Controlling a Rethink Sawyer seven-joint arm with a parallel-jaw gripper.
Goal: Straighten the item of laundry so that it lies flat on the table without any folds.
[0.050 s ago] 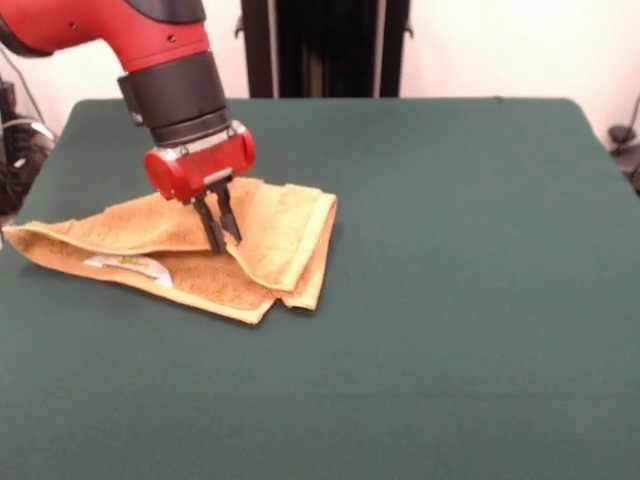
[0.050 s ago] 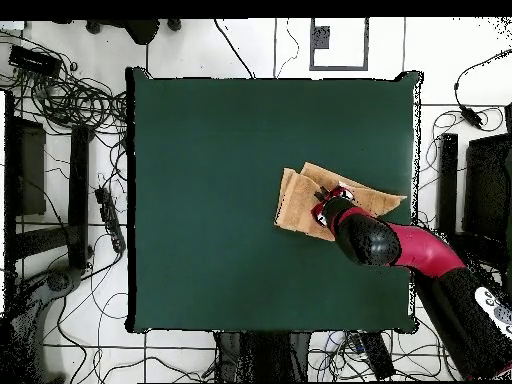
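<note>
The item of laundry (image 1: 275,235) is an orange-tan towel, lying folded and rumpled on the left part of the dark green table (image 1: 450,260). A flap is doubled over on its right side, and a white label (image 1: 130,266) shows near its left front edge. My gripper (image 1: 226,243) comes down onto the middle of the towel at the edge of that flap, its two black fingers (image 1: 211,226) close together and pinching the cloth. In the overhead view the towel (image 2: 297,204) lies near the table's (image 2: 210,180) right edge, with the gripper (image 2: 324,207) over it and the arm hiding part of it.
The towel's left corner (image 1: 12,236) reaches nearly to the table's left edge. Cables and dark equipment (image 2: 60,110) lie on the floor around the table.
</note>
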